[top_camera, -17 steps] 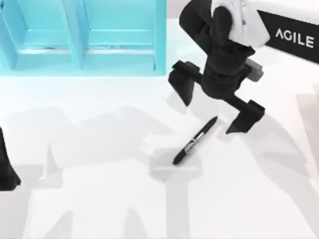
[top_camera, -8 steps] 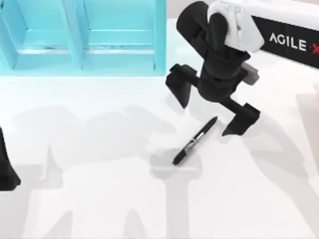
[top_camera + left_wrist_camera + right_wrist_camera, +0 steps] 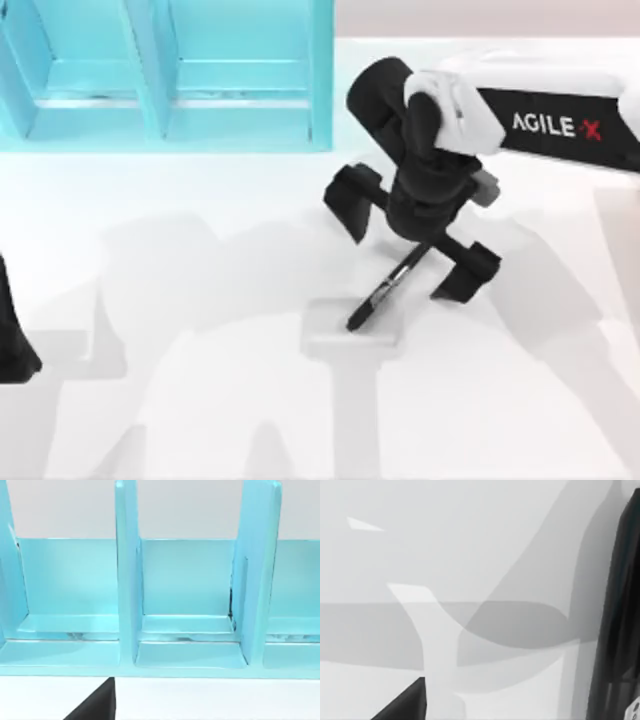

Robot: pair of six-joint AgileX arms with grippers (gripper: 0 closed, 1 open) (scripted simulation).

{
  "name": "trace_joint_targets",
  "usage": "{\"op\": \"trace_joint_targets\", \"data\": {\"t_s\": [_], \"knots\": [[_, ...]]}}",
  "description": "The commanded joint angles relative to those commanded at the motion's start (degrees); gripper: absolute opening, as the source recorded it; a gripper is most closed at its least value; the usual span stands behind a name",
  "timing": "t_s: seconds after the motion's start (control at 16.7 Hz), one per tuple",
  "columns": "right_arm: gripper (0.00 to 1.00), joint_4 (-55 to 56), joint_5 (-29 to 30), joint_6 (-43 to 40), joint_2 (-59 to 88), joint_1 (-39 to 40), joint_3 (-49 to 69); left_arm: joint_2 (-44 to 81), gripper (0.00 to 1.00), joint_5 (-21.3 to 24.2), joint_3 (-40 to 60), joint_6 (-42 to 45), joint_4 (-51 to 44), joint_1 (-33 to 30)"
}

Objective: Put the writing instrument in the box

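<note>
The writing instrument [image 3: 379, 293] is a slim black pen with a pale band. It lies slantwise on the white table right of centre, and its upper end is hidden under my right gripper [image 3: 408, 238]. That gripper is open and hangs over this end, one finger [image 3: 350, 200] to the upper left of the pen and the other [image 3: 466, 271] to its lower right. One dark fingertip [image 3: 405, 702] shows in the right wrist view over the bare table. The turquoise box [image 3: 320, 100], split into compartments, stands at the back left; the left wrist view faces the box [image 3: 127, 580].
My left arm [image 3: 12, 340] is parked at the table's left edge. Open white tabletop lies between the pen and the box. The box's right wall stands just behind and left of the right gripper.
My right gripper has come forward and left, dropping over the pen's upper end, which it now covers. The pen has stayed where it was. The left arm has not moved.
</note>
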Motion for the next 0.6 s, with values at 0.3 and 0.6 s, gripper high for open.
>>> {"op": "trace_joint_targets", "data": {"t_s": [0.3,0.6], "knots": [[0.85,0.04,0.0,0.0,0.03,0.0,-0.02,0.0,1.0,0.0,0.0,0.0,0.0,0.0],[0.47,0.04,0.0,0.0,0.03,0.0,-0.02,0.0,1.0,0.0,0.0,0.0,0.0,0.0]]}}
